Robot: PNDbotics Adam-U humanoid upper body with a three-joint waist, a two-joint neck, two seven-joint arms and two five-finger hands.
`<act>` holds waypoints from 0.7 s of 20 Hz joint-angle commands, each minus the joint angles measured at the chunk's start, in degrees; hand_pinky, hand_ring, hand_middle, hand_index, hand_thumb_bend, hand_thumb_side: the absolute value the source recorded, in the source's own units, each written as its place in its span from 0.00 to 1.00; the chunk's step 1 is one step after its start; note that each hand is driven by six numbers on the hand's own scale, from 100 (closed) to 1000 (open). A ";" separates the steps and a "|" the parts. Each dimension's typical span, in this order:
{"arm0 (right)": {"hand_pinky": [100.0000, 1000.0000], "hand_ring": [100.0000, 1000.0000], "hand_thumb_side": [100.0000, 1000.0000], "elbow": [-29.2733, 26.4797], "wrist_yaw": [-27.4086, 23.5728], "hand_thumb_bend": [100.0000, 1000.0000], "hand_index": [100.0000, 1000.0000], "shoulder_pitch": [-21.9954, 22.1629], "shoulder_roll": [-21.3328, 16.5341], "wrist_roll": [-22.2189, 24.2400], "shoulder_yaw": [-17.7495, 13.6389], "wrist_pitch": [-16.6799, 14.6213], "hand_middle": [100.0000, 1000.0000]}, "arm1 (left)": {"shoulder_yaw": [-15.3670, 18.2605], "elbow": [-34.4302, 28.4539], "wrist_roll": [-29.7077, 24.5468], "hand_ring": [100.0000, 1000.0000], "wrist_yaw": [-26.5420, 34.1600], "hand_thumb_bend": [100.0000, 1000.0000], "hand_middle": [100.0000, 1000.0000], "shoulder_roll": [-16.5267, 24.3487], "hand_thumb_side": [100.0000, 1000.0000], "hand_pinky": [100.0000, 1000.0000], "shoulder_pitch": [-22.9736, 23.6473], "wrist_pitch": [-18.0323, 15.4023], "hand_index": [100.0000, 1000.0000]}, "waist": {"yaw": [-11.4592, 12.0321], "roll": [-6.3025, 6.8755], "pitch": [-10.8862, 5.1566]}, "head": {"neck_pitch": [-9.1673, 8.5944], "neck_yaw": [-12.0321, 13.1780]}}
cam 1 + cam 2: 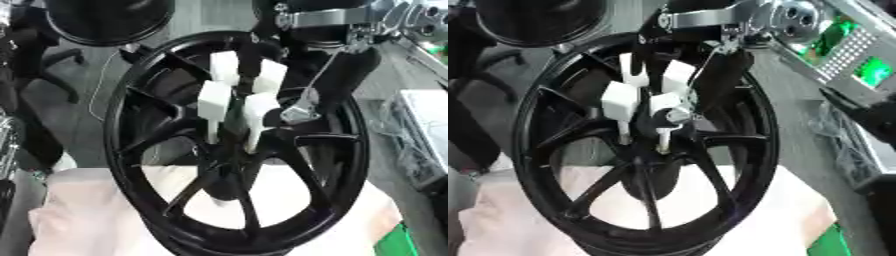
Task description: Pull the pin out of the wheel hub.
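- Wheel hub (662, 117) sits mid-frame inside the black wheel (131, 165), which lies flat on a pale cloth (87, 210).
- Our right robot hand (241, 97) reaches down from the top, its black fingers among the white blocks at the hub, seemingly pinching the pin (663, 142).
- Left robot hand isn't showing.
- We reckon it's early: pin looks seated, the pull's still to do.
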 commanded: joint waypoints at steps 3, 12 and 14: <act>0.00 0.01 0.12 0.07 1.01 0.37 0.69 -0.50 -0.27 0.18 -0.35 0.46 0.55 | 0.07 -1.02 -0.22 0.78 0.23 0.43 0.80 1.25 0.52 0.71 -0.66 -0.04 0.66 | -0.10 0.30 -1.16 | 0.07 -0.11; 0.00 0.01 0.12 0.55 1.27 0.38 0.68 -0.10 0.00 1.06 0.18 0.40 0.55 | 0.04 -1.01 -0.29 0.78 0.26 0.43 0.80 1.26 0.52 0.71 -0.67 -0.03 0.66 | -0.10 0.33 -1.13 | 0.12 -0.16; 0.00 0.02 0.11 0.72 1.36 0.38 0.68 -0.05 0.10 1.29 0.36 0.31 0.55 | 0.02 -1.01 -0.31 0.79 0.28 0.43 0.80 1.26 0.52 0.71 -0.67 -0.01 0.66 | -0.10 0.35 -1.11 | 0.12 -0.16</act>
